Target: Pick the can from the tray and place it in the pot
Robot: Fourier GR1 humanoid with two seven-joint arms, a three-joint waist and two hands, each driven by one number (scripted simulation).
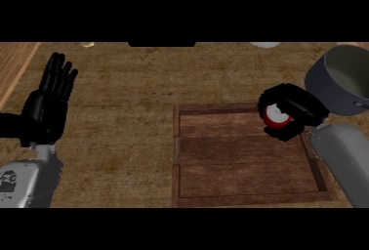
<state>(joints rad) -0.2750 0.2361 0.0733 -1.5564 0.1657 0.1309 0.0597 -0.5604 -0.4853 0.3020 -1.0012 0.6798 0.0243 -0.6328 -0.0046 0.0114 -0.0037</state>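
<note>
A red can with a white top (pixel 275 116) shows between the curled fingers of my right hand (pixel 294 108), which is shut on it. The hand holds the can over the far right corner of the brown wooden tray (pixel 238 161). Just beyond it, at the upper right, stands the grey pot (pixel 344 83), its open mouth facing up and partly cut off by the view's right edge. My left hand (pixel 47 105) rests open at the left side, fingers straight and pointing up, far from the tray.
The counter has a brown mottled top. A lighter wooden strip (pixel 14 63) runs along the far left. At the far edge show a small pale object (pixel 87 44), a dark shape (pixel 162 44) and a white rim (pixel 265 44).
</note>
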